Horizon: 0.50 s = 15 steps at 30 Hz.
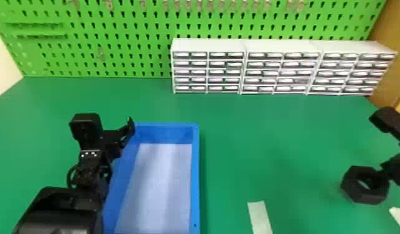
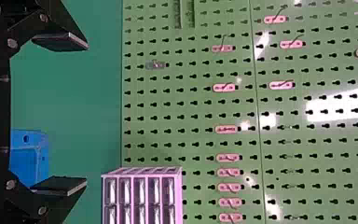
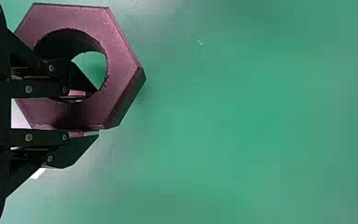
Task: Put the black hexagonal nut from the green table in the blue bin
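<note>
in the head view, the black hexagonal nut (image 1: 365,188) is on the right side, by the right gripper (image 1: 383,174), well apart from the blue bin (image 1: 196,174). its wide round hole opens upward at a slant, with a bit of green showing through. whether it touches the green surface (image 1: 280,133) below, i cannot tell. the bin sits left of the middle, long side running away from the robot, with a pale lining (image 1: 161,183) across its floor. the left gripper (image 1: 124,137) is over by the bin's left wall, toward the far end. two pale strips (image 1: 260,217) lie near the front edge, one between bin and nut, the other just past the nut at the right. at the back, white drawer units (image 1: 208,46) stand in a row before a green pegboard (image 1: 121,46).

in the left wrist view, the left gripper (image 2: 86,114) is open and empty, its two fingers wide apart. a corner of the bin shows near one finger, and beyond are the drawer units and the pegboard with small pink hook pieces (image 2: 227,129).

in the right wrist view, the right gripper (image 3: 86,112) is closed on the nut, one finger in the hole and the other against the outer side, gripping the wall between them.
</note>
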Available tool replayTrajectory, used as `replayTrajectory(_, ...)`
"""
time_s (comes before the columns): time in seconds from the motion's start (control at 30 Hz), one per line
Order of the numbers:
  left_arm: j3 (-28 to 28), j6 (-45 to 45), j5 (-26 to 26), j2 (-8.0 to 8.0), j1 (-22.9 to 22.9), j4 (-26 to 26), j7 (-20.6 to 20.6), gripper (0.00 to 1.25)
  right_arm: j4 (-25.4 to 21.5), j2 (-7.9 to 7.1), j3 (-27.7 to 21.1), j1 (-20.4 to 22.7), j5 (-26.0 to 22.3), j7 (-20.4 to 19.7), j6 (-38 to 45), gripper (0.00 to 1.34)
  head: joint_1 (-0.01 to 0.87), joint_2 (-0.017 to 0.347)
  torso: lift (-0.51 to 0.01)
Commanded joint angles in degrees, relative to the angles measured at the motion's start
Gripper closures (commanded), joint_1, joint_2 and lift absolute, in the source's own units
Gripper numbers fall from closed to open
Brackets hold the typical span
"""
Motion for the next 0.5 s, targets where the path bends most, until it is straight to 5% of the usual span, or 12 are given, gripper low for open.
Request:
replayTrajectory(0.0,0.02,0.00,-0.06,0.00,0.09,0.00,0.00,0.25,-1.40,-0.14,-0.58,-0.84,1.32,0.20,0.61,1.07,0.686,0.051,-0.096)
replayTrajectory(0.23,0.02,0.00,-0.06,0.00,0.00,0.00,0.00,0.25,-5.44,-0.05,-1.54,-3.21,1.59,0.20,1.84,1.07,0.686,0.051,-0.096)
replayTrajectory(0.47,-0.24,0.00,-0.06,0.00,-0.18,0.00,0.00,0.25,-7.55,1.79,-1.19,-7.78,0.97,0.20,2.19,1.07,0.686,0.051,-0.096)
